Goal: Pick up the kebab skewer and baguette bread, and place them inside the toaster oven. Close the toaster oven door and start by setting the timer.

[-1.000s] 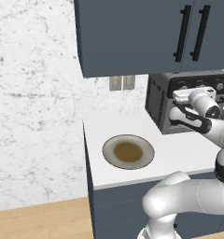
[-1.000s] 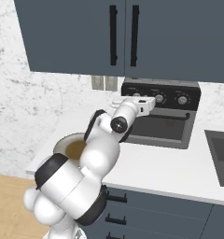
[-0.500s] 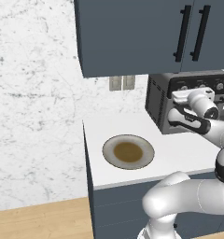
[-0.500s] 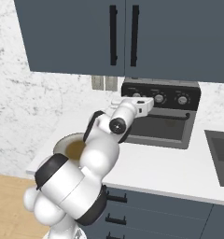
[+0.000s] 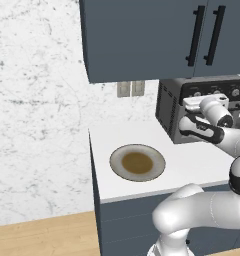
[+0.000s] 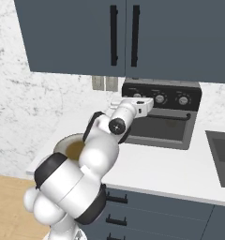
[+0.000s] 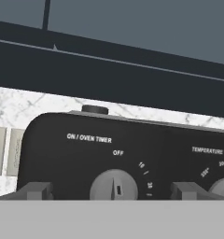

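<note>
Step in hand: the timer is judged to be the last part left, since the toaster oven door [image 6: 162,132] is seen shut and the grey plate [image 5: 137,162] on the counter [image 5: 192,162] carries neither food item.
Toaster oven: the toaster oven [image 6: 161,114] is set at the back of the counter under the dark upper cabinets [image 6: 123,35]; in the left base view it is found at about 2 o'clock from the plate.
Skewer and bread: neither is visible on the plate or the counter; they are presumed to be inside, though this cannot be confirmed through the window.
Timer knob: the timer knob [image 7: 116,186] is seen in the hand view at 6 o'clock, under the "ON / OVEN TIMER" print, its pointer aimed at 12 o'clock toward "OFF".
Gripper: the gripper [image 7: 114,191] is held level in front of the panel, its jaws spread fully with nothing between them; the fingertips [image 7: 35,190] flank the knob, clear of it.
Temperature knob: the temperature knob [image 7: 222,187] lies at 3 o'clock of the timer knob and is to be left alone.
How to do it well: the hand should be advanced straight until the knob sits centred between the pads, then closed squarely and rotated clockwise toward the minute marks.
Risk: an off-centre grip is judged likely to slip on the smooth round knob.
</note>
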Tool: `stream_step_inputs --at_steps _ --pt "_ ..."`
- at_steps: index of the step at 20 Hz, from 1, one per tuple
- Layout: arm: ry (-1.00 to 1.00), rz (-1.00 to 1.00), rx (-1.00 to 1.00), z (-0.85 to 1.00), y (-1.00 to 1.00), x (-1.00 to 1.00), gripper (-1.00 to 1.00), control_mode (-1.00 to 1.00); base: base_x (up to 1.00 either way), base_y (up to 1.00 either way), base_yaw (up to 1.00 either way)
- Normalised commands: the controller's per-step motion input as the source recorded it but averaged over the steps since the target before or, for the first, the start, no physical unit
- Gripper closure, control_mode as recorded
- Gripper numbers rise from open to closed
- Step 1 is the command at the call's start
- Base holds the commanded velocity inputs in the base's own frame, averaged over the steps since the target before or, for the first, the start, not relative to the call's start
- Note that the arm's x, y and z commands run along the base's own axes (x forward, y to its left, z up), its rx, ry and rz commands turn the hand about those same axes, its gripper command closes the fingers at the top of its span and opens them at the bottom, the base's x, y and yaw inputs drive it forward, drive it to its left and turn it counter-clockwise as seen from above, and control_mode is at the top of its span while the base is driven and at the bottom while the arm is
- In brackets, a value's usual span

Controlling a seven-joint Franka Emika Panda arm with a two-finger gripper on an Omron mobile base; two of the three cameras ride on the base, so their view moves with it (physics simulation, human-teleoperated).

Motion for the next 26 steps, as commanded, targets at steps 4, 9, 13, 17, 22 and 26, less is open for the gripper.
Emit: stream_step_inputs --at_steps 4,9,13,17,22,26 --pt "0.0 0.0 0.0 0.0 0.0 0.0 -1.0 -1.0 0.0 0.0 0.0" --pt "0.0 0.0 0.0 0.0 0.0 0.0 -1.0 -1.0 0.0 0.0 0.0" --pt "0.0 0.0 0.0 0.0 0.0 0.0 1.0 -1.0 0.0 0.0 0.0" --pt "0.0 0.0 0.0 0.0 -0.07 0.0 1.0 -1.0 0.0 0.0 0.0" --pt "0.0 0.0 0.0 0.0 -0.07 0.0 1.0 -1.0 0.0 0.0 0.0" --pt "0.0 0.0 0.0 0.0 -0.03 0.0 1.0 -1.0 0.0 0.0 0.0"
